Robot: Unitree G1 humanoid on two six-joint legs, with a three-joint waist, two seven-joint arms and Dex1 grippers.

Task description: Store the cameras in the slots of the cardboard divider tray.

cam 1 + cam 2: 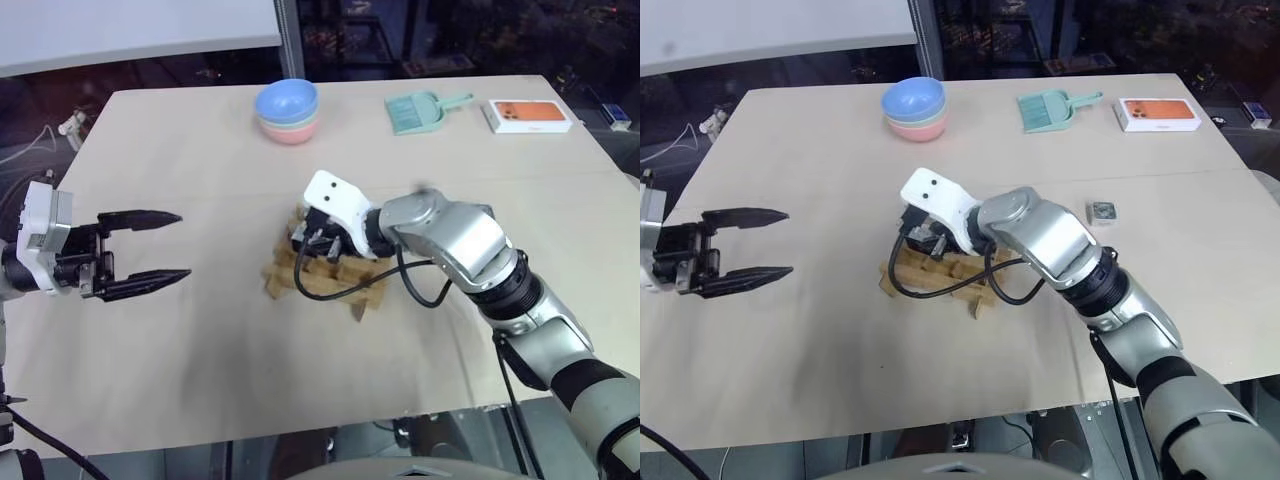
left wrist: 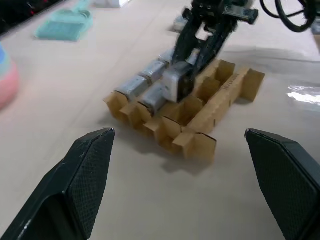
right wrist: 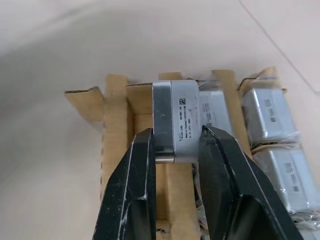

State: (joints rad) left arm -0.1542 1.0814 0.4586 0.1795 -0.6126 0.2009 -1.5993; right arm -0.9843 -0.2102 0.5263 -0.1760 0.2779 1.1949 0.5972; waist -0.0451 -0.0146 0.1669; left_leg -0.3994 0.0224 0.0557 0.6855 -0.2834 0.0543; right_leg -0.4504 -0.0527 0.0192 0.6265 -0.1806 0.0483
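My right tool [image 3: 176,145] is clamped on a silver-grey camera [image 3: 176,122], its two black fingers [image 3: 131,185] pressing the block's sides as it hangs over the cardboard divider tray [image 1: 325,275] near the middle of the counter [image 1: 200,330]; the held camera sits above a slot at one edge of the grid, and I cannot tell whether its lower end is already between the cardboard walls; several more cameras [image 3: 270,117] lie in neighbouring slots, wrapped in clear film; seen from my left wrist, a row of them [image 2: 145,85] fills the far side of the tray while the nearer slots [image 2: 192,107] gape; one further camera [image 1: 1103,211] lies loose on the counter, well apart from the tray on my right; my left tool [image 1: 150,250] hovers off to the left above bare counter, its fingers spread wide apart and holding nothing; at the far edge of the counter stand stacked bowls [image 1: 287,110], blue over pink, with a teal dustpan [image 1: 420,110] and a white-and-orange phone box [image 1: 528,116] to their right.
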